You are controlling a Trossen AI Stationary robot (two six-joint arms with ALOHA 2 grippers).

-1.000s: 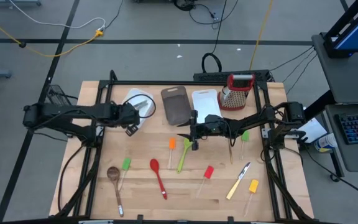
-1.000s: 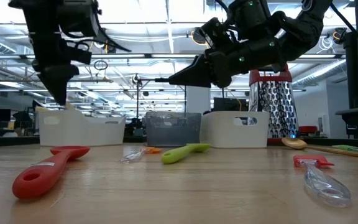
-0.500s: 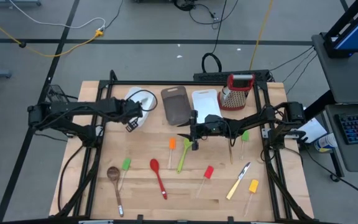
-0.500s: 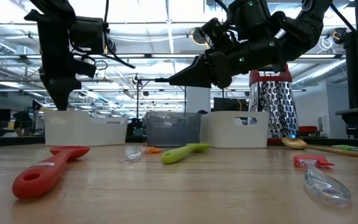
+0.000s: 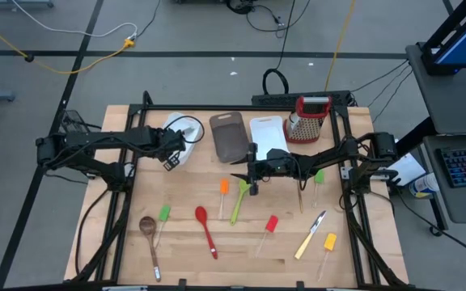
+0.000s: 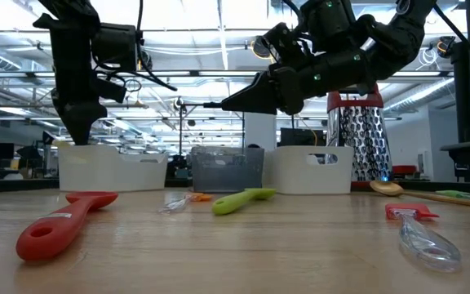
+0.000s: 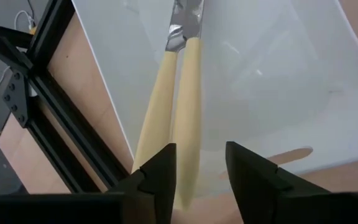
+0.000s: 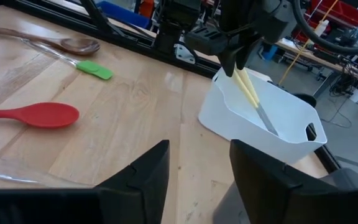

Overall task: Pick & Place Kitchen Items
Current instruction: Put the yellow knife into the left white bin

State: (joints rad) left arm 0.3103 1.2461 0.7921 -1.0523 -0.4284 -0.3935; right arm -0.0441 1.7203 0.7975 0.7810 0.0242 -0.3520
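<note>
Two cream-handled knives (image 7: 179,106) lean in the white tub (image 5: 186,129) at the far left, blades down, handles against its wall. My left gripper (image 7: 201,177) hangs over that tub, open, fingers pointing steeply down on either side of one handle's upper end. My right gripper (image 5: 243,179) hovers level and open over the table's middle with nothing between its fingers (image 8: 197,168). On the wood lie an orange spatula (image 5: 223,191), a green spoon (image 5: 239,200), a red spoon (image 5: 205,226), a green spatula (image 5: 163,215) and a wooden spoon (image 5: 148,233). My left gripper stands open around the upper end of one knife's cream handle (image 7: 185,168). A gap shows on one side of the handle. Whether the other finger (image 7: 163,177) touches it, I cannot tell.
A brown tub (image 5: 229,136), a second white tub (image 5: 267,133) and a red-topped grater (image 5: 308,120) stand along the far edge. A red spatula (image 5: 270,226), a knife (image 5: 310,234), a yellow spatula (image 5: 328,245) and a green spatula (image 5: 318,178) lie at the right. A black frame (image 5: 136,145) borders the table.
My left gripper has swung a little toward the table's far edge and right, coming over the white tub, and has then kept still. The tub has shifted slightly in the low view. My right arm has kept still.
</note>
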